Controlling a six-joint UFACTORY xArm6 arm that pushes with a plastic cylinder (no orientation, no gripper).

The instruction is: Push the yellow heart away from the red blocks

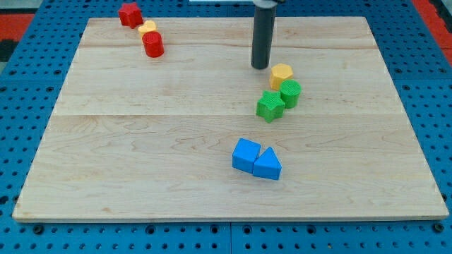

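Rod of dark metal standing upright near the top middle of a pale wooden board [141, 141], my tip [260, 67] resting just at 10 o'clock of a yellow hexagonal block [281, 73]

There is no gripper to spread or pinch, only the bare rod. The small yellow heart block [147, 29] lies far off at the board's 11 o'clock corner, wedged between a red star-like block [130, 14] at its 10 o'clock and a red cylinder block [152, 44] at its 6 o'clock, touching both. A green cylinder block [290, 92] and a green star-shaped block [270, 105] cluster under the yellow hexagon; a blue cube block [246, 154] and a blue triangular block [268, 165] sit together towards 6 o'clock
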